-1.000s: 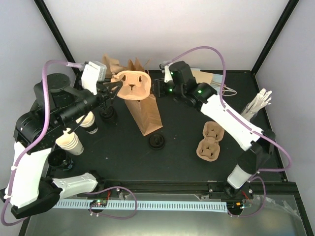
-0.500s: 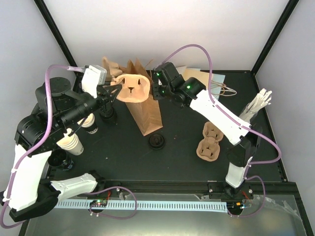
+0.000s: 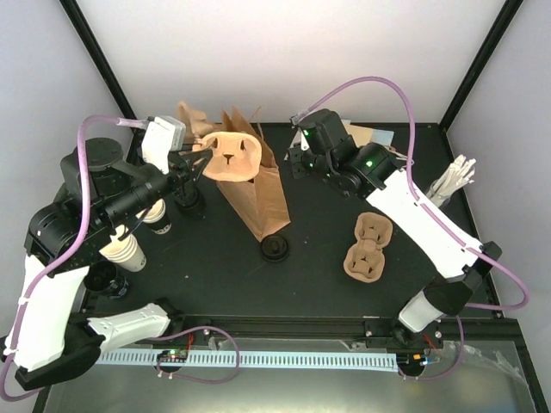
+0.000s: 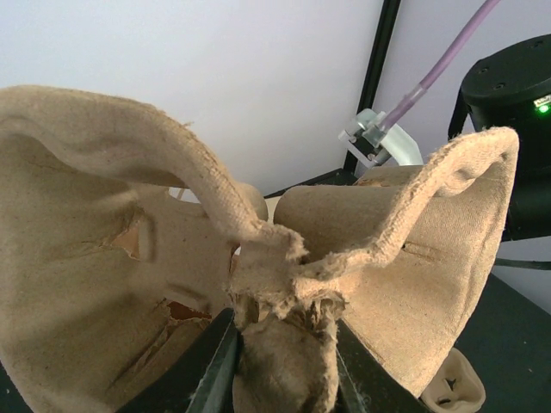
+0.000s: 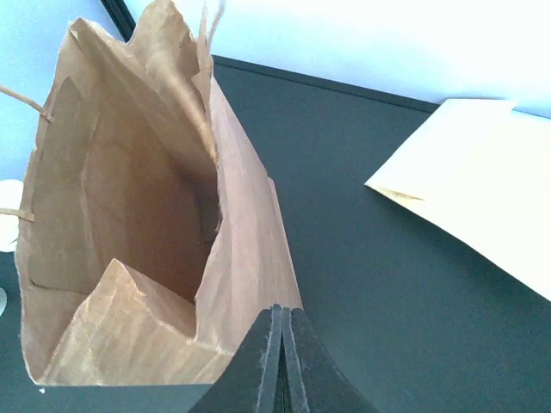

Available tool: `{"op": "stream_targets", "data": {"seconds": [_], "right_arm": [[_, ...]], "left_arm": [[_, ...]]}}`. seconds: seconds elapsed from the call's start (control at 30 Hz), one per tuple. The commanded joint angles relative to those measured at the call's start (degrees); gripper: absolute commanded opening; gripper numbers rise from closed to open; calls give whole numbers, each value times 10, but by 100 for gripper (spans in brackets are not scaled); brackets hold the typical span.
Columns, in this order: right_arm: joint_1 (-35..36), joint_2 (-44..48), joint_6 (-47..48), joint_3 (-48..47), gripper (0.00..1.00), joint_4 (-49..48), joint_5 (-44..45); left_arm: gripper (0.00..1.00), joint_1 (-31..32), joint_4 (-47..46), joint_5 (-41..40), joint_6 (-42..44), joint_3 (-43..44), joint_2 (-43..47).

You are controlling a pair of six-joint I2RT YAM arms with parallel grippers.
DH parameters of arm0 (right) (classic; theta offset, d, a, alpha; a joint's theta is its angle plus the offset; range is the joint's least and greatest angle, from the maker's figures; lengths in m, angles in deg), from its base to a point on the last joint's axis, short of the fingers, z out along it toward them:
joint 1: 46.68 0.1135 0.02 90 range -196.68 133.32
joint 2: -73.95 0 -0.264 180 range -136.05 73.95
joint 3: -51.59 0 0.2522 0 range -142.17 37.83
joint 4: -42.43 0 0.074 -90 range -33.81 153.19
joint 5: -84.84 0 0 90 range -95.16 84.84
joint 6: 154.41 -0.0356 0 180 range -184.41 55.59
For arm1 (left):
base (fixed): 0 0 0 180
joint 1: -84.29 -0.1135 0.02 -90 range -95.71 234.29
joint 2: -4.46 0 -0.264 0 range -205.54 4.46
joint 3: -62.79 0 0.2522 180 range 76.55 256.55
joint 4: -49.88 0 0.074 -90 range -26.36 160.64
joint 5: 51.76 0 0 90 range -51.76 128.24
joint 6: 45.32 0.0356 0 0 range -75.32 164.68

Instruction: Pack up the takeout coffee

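Two takeout coffee cups stand at the left of the table, one with a black sleeve (image 3: 161,220) and one nearer (image 3: 126,249), both partly under my left arm. My left gripper (image 3: 195,160) (image 4: 280,357) is shut on the middle post of a brown pulp cup carrier (image 3: 232,155) (image 4: 129,258), held over the mouth of an upright brown paper bag (image 3: 263,202) (image 5: 129,258). My right gripper (image 3: 295,163) (image 5: 281,311) is shut at the bag's right rim, and the paper wall runs into its fingertips.
Black lids lie in front of the bag (image 3: 274,248), at the left front (image 3: 103,277) and by the left arm (image 3: 189,200). A second pulp carrier (image 3: 366,248) lies right of centre. Flat paper bags (image 3: 372,138) (image 5: 482,172) lie at the back right, stir sticks (image 3: 452,181) at the right.
My right gripper has closed and pulled back to the right from the bag's mouth. The bag's right side has come with it and the bag stands wider. The left arm holds still.
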Motion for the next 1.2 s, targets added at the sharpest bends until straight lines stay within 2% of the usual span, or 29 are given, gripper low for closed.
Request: {"op": "stream_targets", "data": {"seconds": [0.0, 0.07, 0.17, 0.23, 0.5, 0.93, 1.03, 1.17], "right_arm": [[2, 28, 25, 25, 5, 7, 22], [1, 38, 32, 40, 9, -2, 17], [1, 37, 42, 46, 24, -19, -3], [1, 22, 41, 29, 30, -16, -15], [2, -44, 43, -35, 35, -13, -46], [1, -129, 29, -90, 33, 5, -22], [1, -128, 31, -87, 28, 13, -23], [1, -91, 44, -54, 10, -6, -20]], "left_arm": [[22, -3, -15, 14, 5, 10, 10], [22, -2, -13, 18, 3, 14, 12], [22, -3, -12, 19, 3, 16, 14], [22, -3, -12, 18, 2, 15, 14], [22, -2, -13, 23, 0, 10, 21], [22, -3, -16, 22, 4, -8, 32], [22, -3, -22, 23, 3, -19, 37], [22, -2, -29, 25, 2, -30, 44]]}}
